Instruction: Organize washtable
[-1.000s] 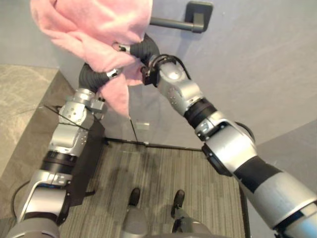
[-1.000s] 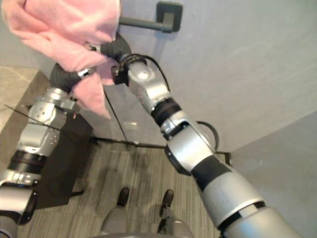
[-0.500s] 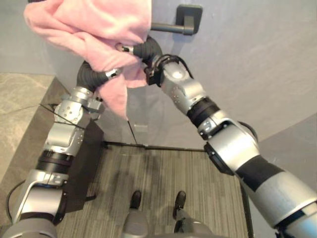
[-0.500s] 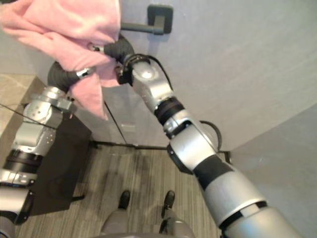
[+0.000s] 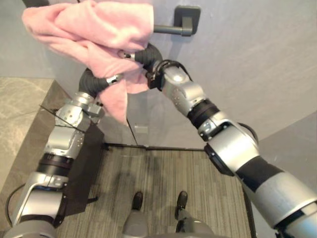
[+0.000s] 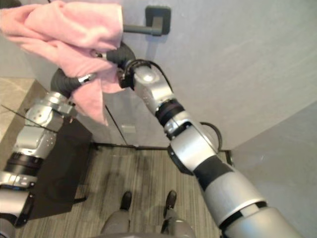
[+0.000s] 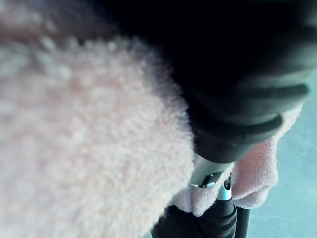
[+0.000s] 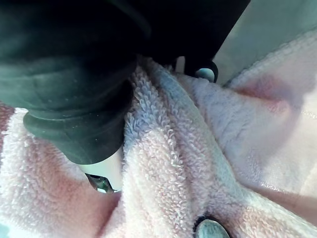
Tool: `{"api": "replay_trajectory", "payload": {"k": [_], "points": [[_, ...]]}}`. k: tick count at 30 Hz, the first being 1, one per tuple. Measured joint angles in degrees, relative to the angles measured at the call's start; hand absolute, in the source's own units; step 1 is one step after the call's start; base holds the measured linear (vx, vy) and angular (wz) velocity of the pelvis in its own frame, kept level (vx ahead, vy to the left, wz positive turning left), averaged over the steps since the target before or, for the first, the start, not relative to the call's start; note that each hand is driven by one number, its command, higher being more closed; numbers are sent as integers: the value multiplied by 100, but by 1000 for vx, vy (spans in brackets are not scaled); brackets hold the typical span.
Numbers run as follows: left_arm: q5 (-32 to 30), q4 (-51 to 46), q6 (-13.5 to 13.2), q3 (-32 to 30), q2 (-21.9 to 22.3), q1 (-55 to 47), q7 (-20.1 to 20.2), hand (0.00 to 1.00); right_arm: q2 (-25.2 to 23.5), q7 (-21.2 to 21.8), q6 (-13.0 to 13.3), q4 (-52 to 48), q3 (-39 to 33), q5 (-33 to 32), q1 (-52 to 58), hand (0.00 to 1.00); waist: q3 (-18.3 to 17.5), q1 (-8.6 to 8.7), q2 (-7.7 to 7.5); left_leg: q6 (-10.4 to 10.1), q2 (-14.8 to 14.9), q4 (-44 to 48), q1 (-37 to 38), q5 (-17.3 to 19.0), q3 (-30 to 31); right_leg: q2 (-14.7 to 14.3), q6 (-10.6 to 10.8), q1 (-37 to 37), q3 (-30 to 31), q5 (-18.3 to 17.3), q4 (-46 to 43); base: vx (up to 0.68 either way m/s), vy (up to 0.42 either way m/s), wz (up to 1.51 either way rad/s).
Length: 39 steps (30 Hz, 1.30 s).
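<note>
A pink towel (image 5: 94, 29) hangs bunched high up against the grey wall, one end drooping to a point (image 5: 116, 106). Both arms reach up into it. My left hand (image 5: 94, 80) is buried in the cloth from below left, and its dark ribbed cover (image 7: 237, 99) lies against the fluffy towel (image 7: 74, 148). My right hand (image 5: 146, 53) goes in from the right. Its wrist view shows dark fingertips (image 8: 205, 73) poking out on either side of a fold of towel (image 8: 168, 163), curled round it. A dark towel bar (image 5: 171, 29) sits on the wall just right of the towel.
The bar's square mount (image 5: 187, 19) is fixed to the grey wall (image 5: 247, 74). A black panel (image 5: 86, 163) stands at lower left beside my left arm. Striped grey flooring (image 5: 163, 178) lies below, with a raised stone counter (image 5: 20, 109) at the far left.
The whole picture has shifted slightly, so more of the towel's top shows. Both hands stay in the towel beside the bar, with little other movement.
</note>
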<state>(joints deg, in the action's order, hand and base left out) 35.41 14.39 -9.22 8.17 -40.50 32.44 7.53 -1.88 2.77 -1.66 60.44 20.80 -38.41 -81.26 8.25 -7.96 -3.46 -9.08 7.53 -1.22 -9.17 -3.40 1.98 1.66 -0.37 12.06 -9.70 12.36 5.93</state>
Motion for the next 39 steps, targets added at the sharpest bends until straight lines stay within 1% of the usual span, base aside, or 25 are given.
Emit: {"api": "replay_trajectory", "payload": {"k": [5,10,12,17,20,22,27,30,32,36,39], "points": [[1,156,7,2,66,-10,60,100,1,6,-62,0,-1,-2,66,100,1,99,2,1,-62,-21,-15,0,42,52,37,-1,-41,-23,1,14,39,6],[4,188,7,2,134,-42,64,100,3,6,-111,1,-1,-46,101,100,2,101,6,8,-72,-26,-16,4,41,57,60,0,-42,-39,0,25,21,1],[69,193,7,2,159,-60,64,100,3,19,-114,-15,-1,-46,120,100,0,107,27,9,-74,-25,-16,4,42,56,61,0,-42,-40,-2,20,13,0],[168,195,7,1,216,-154,64,100,4,79,-124,-60,-3,-49,196,100,-29,120,148,19,-98,-26,-41,11,42,66,67,28,-38,-43,1,2,7,0],[168,196,7,1,216,-148,62,100,5,81,-125,-63,-20,-50,195,100,-31,161,162,19,-106,-26,-57,12,42,74,71,43,-34,-43,3,0,0,0],[168,199,6,0,216,-118,41,100,5,82,-126,-88,-64,-50,194,100,-27,219,171,32,-127,-25,-103,22,41,114,82,83,-35,-35,4,-11,42,2],[156,218,5,0,216,24,-12,100,7,97,-177,-126,-247,-48,180,100,-15,273,191,28,-212,-23,-144,26,-56,181,187,175,68,15,6,-16,45,-7],[153,205,5,0,216,42,-28,100,7,97,-202,-102,-301,-49,112,100,6,334,225,34,-265,-18,-152,23,-73,238,221,192,90,30,6,-14,37,-1],[155,207,-3,-12,215,96,-124,100,7,97,-222,-103,-302,-49,40,100,6,387,228,34,-292,-1,-181,23,-109,260,256,232,146,55,7,-2,30,-6],[155,201,-3,-11,215,142,-168,100,7,97,-226,-99,-358,-49,17,100,12,388,237,34,-298,16,-183,24,-136,264,268,244,181,64,7,4,11,-3],[154,194,-3,-10,216,163,-179,100,6,97,-277,-63,-424,-49,6,100,13,388,238,35,-303,18,-184,23,-149,268,276,252,195,70,6,0,0,0]]}}
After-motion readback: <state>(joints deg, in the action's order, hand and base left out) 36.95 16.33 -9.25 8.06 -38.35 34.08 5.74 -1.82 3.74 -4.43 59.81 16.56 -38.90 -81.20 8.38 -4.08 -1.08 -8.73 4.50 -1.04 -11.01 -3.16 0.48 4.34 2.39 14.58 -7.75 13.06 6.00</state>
